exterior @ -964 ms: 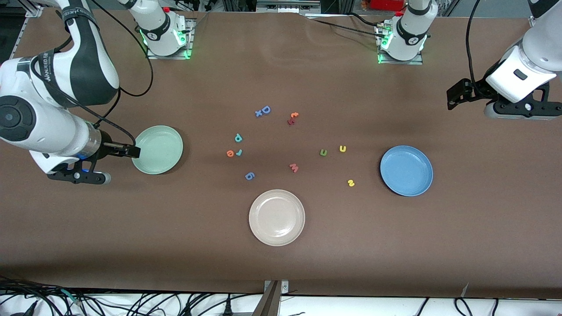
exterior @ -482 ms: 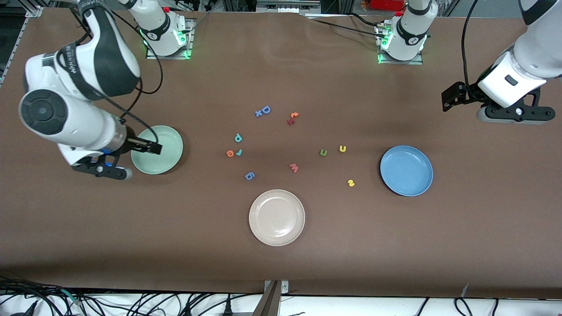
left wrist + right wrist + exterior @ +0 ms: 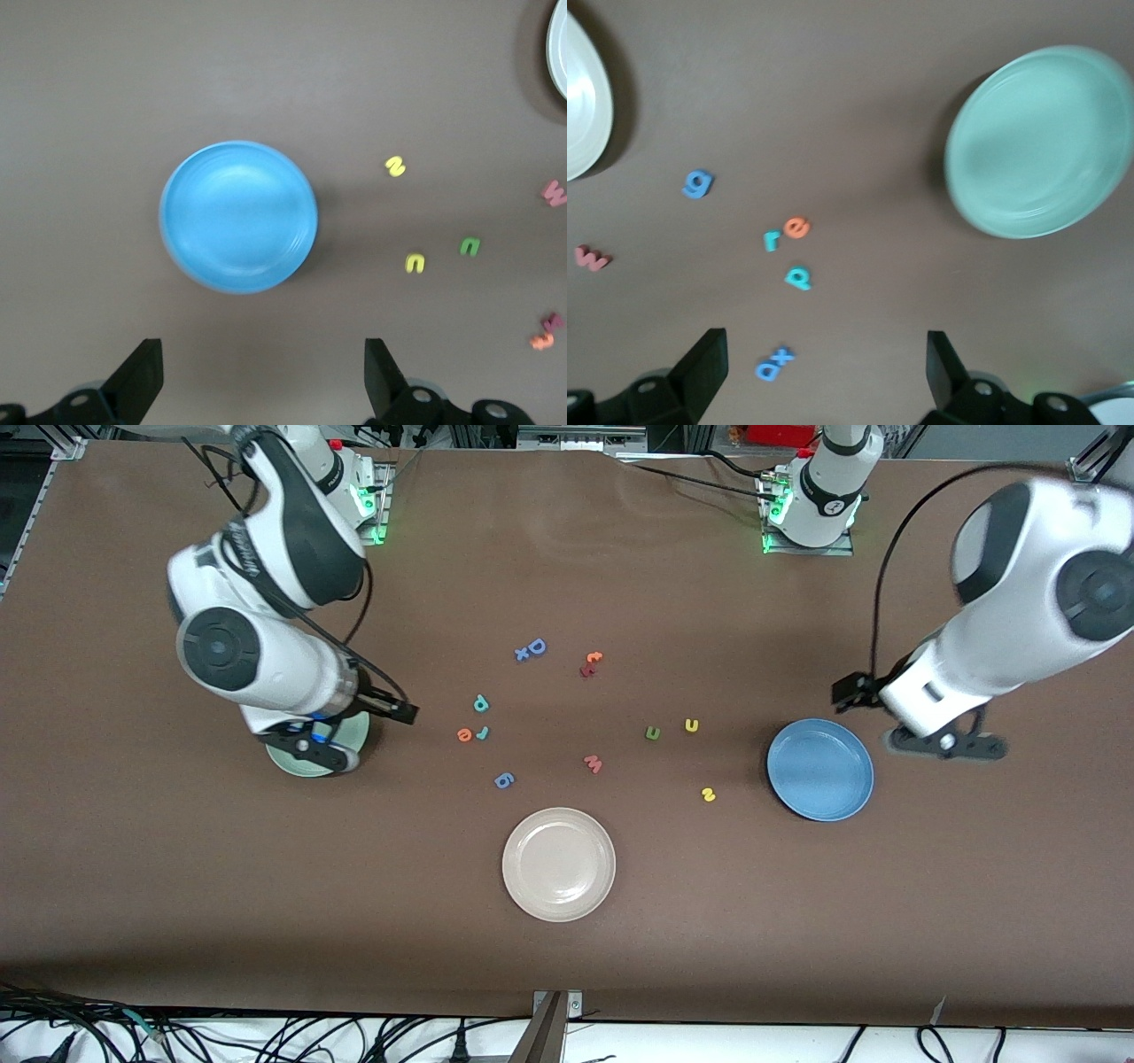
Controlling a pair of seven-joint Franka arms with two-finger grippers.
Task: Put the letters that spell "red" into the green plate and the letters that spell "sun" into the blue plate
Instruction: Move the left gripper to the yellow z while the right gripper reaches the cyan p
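The teal "d" (image 3: pixel 480 703), orange "e" (image 3: pixel 464 734) and teal "r" (image 3: pixel 483 732) lie close together mid-table, beside the green plate (image 3: pixel 360 732). My right gripper (image 3: pixel 824 363) hangs open and empty over that plate and hides most of it in the front view. The right wrist view shows the green plate (image 3: pixel 1041 142) whole. The olive "n" (image 3: pixel 653 732), yellow "u" (image 3: pixel 692 725) and yellow "s" (image 3: pixel 708 794) lie beside the blue plate (image 3: pixel 819 769). My left gripper (image 3: pixel 263 381) is open and empty over the bare table by that plate's rim.
A cream-pink plate (image 3: pixel 558 864) sits nearest the front camera. Stray letters lie among the others: a blue "g" (image 3: pixel 504 780), a pink "w" (image 3: pixel 593 763), a blue "D" with an "x" (image 3: pixel 532 648), and a red-and-orange pair (image 3: pixel 591 663).
Both arms have swung in from the table's ends. The right gripper went from beside the green plate to over it. The left gripper came in next to the blue plate.
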